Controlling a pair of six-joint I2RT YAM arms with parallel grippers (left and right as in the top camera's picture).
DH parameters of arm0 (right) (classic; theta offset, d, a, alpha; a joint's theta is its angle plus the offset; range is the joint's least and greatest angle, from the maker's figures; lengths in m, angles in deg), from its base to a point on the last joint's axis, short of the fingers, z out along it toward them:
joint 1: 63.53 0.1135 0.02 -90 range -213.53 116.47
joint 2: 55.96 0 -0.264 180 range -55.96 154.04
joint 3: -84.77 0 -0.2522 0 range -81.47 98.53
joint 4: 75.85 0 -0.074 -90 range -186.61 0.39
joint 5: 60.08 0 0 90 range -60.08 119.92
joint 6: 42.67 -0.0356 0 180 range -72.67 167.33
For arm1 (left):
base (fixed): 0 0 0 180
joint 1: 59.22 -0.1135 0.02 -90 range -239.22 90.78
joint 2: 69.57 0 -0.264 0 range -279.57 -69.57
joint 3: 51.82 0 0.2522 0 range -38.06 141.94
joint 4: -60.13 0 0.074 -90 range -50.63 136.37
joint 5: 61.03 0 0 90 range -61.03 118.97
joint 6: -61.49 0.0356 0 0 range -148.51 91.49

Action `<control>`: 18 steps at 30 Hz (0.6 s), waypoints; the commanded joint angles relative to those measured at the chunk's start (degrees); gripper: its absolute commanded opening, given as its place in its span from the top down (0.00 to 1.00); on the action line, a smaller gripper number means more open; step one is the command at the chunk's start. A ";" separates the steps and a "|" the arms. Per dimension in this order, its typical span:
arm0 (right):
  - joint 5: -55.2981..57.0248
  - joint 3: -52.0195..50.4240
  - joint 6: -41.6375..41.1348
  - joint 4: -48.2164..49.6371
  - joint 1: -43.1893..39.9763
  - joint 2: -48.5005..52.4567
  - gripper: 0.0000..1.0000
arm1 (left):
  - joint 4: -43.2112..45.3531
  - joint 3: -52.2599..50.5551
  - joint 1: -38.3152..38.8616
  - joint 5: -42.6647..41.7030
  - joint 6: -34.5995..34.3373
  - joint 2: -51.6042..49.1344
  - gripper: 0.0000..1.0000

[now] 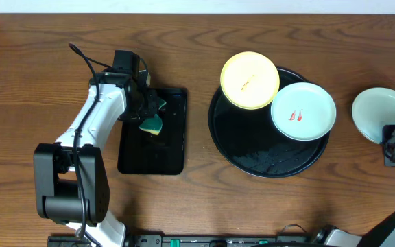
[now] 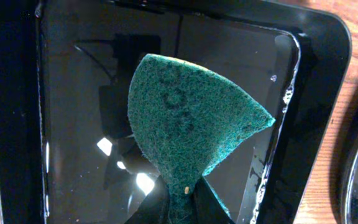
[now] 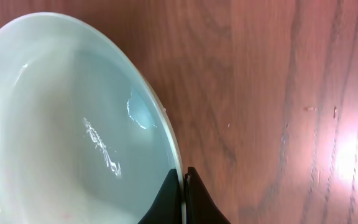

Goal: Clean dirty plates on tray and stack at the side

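Plates look stiff, light, slick when wet, so grip the rim: right gripper (image 3: 184, 186) is pinched on the mint plate (image 3: 61, 124) rim at the table's side, yellow plate (image 1: 249, 80) and smeared plate (image 1: 303, 111) sit on the tray (image 1: 252, 154), left gripper (image 2: 179, 205) apparently clamps the soft sponge (image 2: 191, 118) above the rectangular tray (image 2: 316, 37).

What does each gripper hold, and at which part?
Left gripper: green sponge, pinched across its middle. Right gripper: pale mint plate, pinched at its rim.

Wood-grain tabletop (image 1: 40, 75) here. Sitting right on it: a small rectangular black tray (image 1: 173, 147) on the left and the big round black tray (image 1: 252, 147) toward the right. There's a pale mint plate (image 1: 376, 110) by the right edge too.
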 commanded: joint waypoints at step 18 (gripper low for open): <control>-11.93 -0.22 23.37 10.82 1.44 9.97 0.67 | -0.37 -0.22 -0.09 0.57 0.59 -0.46 0.92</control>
